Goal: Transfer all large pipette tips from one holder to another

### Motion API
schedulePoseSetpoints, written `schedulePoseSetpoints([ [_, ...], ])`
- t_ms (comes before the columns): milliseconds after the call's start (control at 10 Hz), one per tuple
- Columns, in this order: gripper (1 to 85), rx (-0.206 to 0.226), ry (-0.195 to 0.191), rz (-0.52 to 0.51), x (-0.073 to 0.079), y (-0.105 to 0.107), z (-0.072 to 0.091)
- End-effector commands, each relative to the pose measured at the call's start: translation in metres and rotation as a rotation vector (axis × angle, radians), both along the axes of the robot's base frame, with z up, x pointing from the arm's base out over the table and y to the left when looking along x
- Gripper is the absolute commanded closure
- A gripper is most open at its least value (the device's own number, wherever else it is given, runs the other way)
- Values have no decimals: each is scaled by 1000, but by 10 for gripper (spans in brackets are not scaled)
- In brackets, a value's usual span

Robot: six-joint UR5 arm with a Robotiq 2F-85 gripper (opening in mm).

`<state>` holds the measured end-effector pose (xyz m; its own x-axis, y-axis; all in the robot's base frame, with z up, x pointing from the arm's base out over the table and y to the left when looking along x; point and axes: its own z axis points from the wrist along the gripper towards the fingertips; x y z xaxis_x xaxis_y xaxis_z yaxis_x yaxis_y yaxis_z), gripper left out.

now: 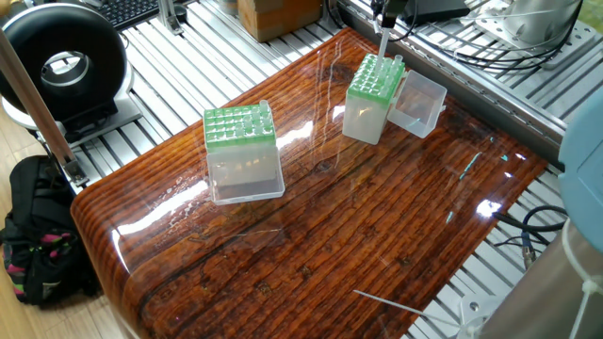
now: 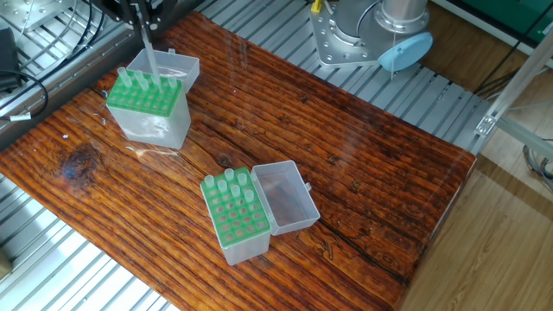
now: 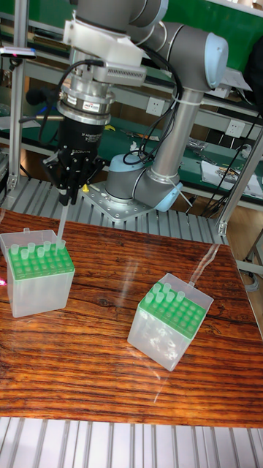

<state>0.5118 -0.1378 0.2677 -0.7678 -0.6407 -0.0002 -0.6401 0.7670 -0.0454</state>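
Note:
Two clear boxes with green hole-plates serve as holders. My gripper (image 3: 69, 196) hangs over the back edge of one holder (image 3: 36, 263), shut on a large pipette tip (image 3: 61, 223) that points straight down. Its lower end sits level with the tops of several tips standing in that holder's back rows (image 2: 143, 82). From the other side the held tip (image 1: 383, 42) shows above the same holder (image 1: 372, 89). The second holder (image 2: 235, 216) stands nearer the table's middle, with several tips (image 2: 226, 181) in one corner and its lid (image 2: 287, 197) open.
The robot base (image 2: 371, 34) is bolted at the table's far side. Off the table are a black round device (image 1: 61, 61), a black bag (image 1: 38, 235) on the floor and a cardboard box (image 1: 278, 14). Cables (image 2: 26, 60) lie on the aluminium rails.

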Motion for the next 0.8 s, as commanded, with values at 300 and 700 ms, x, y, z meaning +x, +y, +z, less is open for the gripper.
schedulePoseSetpoints([
  [300,680,24,23,20,-3,8,-1],
  [700,547,11,21,49,0,6,1],
])
